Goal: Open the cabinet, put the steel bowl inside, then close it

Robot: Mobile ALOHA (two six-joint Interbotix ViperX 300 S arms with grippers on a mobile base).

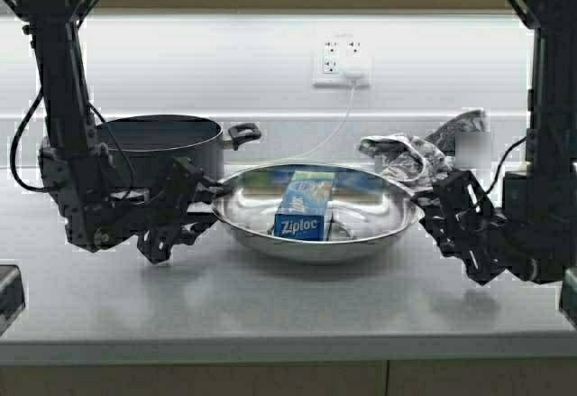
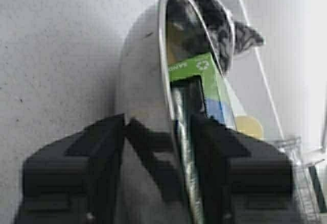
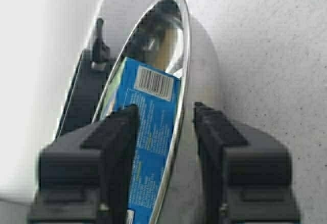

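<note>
Spanning the whole width of the high view, the grey counter [image 1: 288, 310] carries everything here, with a white wall and a wall outlet [image 1: 343, 62] behind it. Next in size come the two black arms, which stand at the far left and far right and reach inward toward the middle. The steel bowl [image 1: 379, 220] sits upright on the counter between them, wide and shallow, its rolled rim catching the light. Just behind and to the left of it stands a black pot [image 1: 162, 143], one side handle pointing toward the bowl. A crumpled patterned cloth [image 1: 410, 157] lies behind the bowl's right edge.

The left claw [image 1: 209, 199] is at the bowl's left rim; its wrist view shows the fingers [image 2: 214, 147] apart, one on each side of the rim [image 2: 164, 81], so the rim runs through the gap. The right claw [image 1: 435, 208] is at the opposite rim in the same way, its fingers [image 3: 120, 132] parted with one inside and one outside the bowl wall [image 3: 202, 45]. Whether either claw touches the metal cannot be told.

Inside the bowl a blue Ziploc box [image 1: 302, 207] lies lengthwise, its short end toward the camera.
</note>
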